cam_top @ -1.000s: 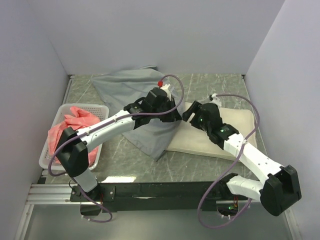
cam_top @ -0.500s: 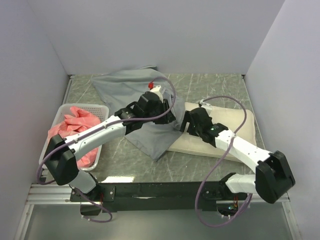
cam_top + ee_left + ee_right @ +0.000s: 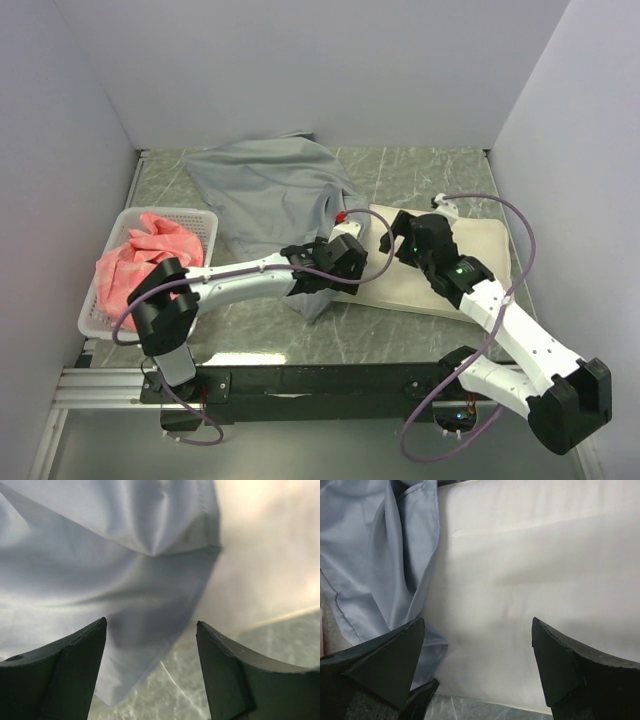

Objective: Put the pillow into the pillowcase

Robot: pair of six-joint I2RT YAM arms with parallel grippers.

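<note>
The grey pillowcase (image 3: 265,185) lies crumpled from the back centre down to a pointed corner near the table's middle. The cream pillow (image 3: 475,250) lies flat to its right, its left edge under the pillowcase's edge. My left gripper (image 3: 338,275) hovers open over that near corner; in the left wrist view the left gripper (image 3: 150,630) has grey pillowcase (image 3: 90,570) and marble below it and the pillow (image 3: 265,555) to the right. My right gripper (image 3: 398,238) is open above the pillow's left end; its wrist view shows the right gripper (image 3: 477,625) over the pillow (image 3: 530,575), beside the pillowcase (image 3: 370,555).
A white lattice basket (image 3: 105,305) holding a pink-red checked cloth (image 3: 150,250) stands at the left edge. Walls close in the table on the left, back and right. Bare marble table (image 3: 400,330) runs along the near side.
My left gripper has opened, let the pillowcase drop, and moved toward the near edge over its corner. The right gripper has opened slightly wider and shifted over the pillow's left end.
</note>
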